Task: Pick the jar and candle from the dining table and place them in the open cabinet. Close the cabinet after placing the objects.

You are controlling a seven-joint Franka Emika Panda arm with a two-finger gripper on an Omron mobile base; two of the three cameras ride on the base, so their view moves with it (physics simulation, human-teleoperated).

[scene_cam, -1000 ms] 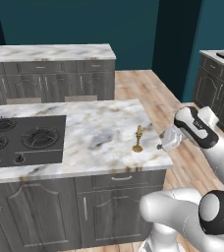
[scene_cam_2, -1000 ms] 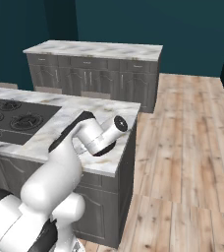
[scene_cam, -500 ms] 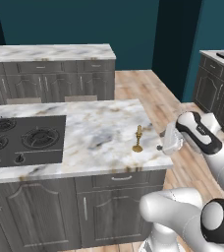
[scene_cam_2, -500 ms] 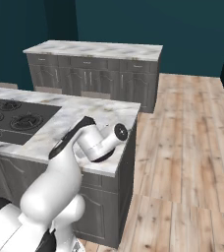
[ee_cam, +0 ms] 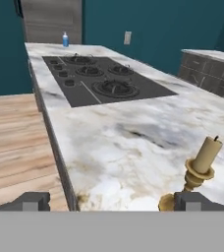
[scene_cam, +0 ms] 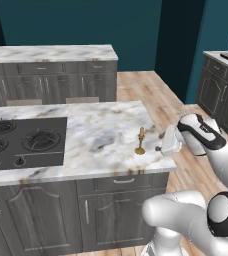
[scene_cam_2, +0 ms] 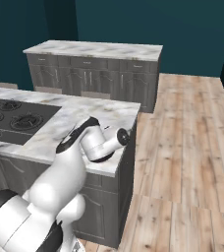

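The candle stood upright on the dining table, at nine o'clock of the gripper, whose fingers were spread wide, holding nothing.

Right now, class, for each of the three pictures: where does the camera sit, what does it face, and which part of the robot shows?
Left base view: behind the arm's left, facing the dining table and candle; arm at lower right, tool open.
Right base view: behind the arm's right, facing the table corner and cooktop; arm at lower left.
Hand view: on the hand, looking along the marble; fingertips at bottom.
Shared: table, cooktop; left base and hand views share the candle.
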